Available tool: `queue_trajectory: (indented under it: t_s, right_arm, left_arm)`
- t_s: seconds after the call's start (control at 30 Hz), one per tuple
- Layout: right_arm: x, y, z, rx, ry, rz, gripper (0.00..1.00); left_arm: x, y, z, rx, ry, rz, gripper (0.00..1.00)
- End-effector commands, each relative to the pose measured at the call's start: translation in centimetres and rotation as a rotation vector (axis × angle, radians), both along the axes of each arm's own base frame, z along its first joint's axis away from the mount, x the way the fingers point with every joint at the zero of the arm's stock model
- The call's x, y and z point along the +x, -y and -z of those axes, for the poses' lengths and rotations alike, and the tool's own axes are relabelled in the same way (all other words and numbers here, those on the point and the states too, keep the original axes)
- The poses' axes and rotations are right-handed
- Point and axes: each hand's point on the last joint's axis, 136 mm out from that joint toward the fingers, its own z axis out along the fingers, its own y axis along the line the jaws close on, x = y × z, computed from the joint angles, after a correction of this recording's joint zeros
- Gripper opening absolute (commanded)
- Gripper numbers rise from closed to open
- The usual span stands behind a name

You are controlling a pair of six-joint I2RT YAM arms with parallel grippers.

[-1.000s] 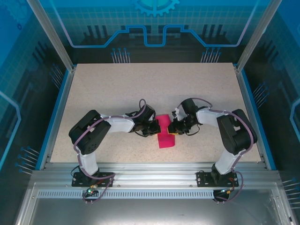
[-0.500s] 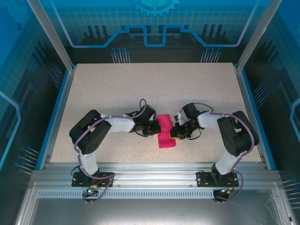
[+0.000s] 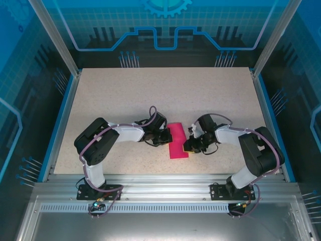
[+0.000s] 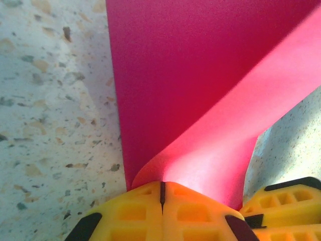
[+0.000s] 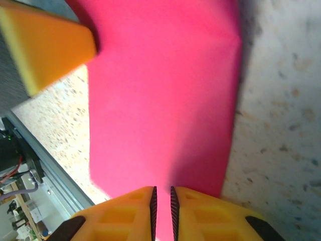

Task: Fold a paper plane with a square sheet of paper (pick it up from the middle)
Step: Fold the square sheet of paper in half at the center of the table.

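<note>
While the left gripper (image 3: 164,137) was kept in place, the right gripper (image 3: 189,146) was seen shifted slightly nearer along the right edge of the pink sheet of paper (image 3: 176,143), its arm's elbow swung outward. The notched outline seen a second earlier was still there. The sheet was laid at the middle of the table (image 3: 150,90), between the two grippers. At the left wrist, the fingers were pressed together on a curled-up edge of the sheet. At the right wrist, the fingers were held a sliver apart, the sheet beneath them, not gripped.
</note>
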Motion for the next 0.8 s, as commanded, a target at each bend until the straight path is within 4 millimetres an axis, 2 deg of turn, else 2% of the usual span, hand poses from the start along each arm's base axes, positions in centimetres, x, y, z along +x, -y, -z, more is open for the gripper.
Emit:
queue_trajectory:
  t_s: [0.0, 0.07, 0.17, 0.33, 0.47, 0.77]
  right_arm:
    - [-1.6, 0.7, 2.0, -0.057, -0.067, 0.007, 0.18]
    - [-1.8, 0.8, 2.5, -0.069, -0.087, 0.009, 0.17]
    - [-1.6, 1.4, 2.2, -0.116, -0.075, 0.014, 0.16]
    - [-1.4, 0.2, -1.1, -0.012, 0.011, -0.009, 0.17]
    - [-2.0, -0.5, -2.3, 0.046, 0.039, -0.026, 0.21]
    - [-3.4, 0.1, 1.2, -0.04, -0.065, -0.026, 0.21]
  left_arm:
    - [-2.2, -1.6, 3.4, 0.117, -0.086, 0.017, 0.0]
    - [-2.2, -1.5, 3.4, 0.116, -0.086, 0.021, 0.0]
    - [-2.2, -1.5, 3.3, 0.116, -0.086, 0.023, 0.0]
    - [-2.3, -1.6, 3.3, 0.117, -0.086, 0.025, 0.0]
    - [-2.4, -1.5, 3.4, 0.115, -0.089, 0.025, 0.0]
    - [-2.2, -1.3, 3.4, 0.111, -0.084, 0.027, 0.0]
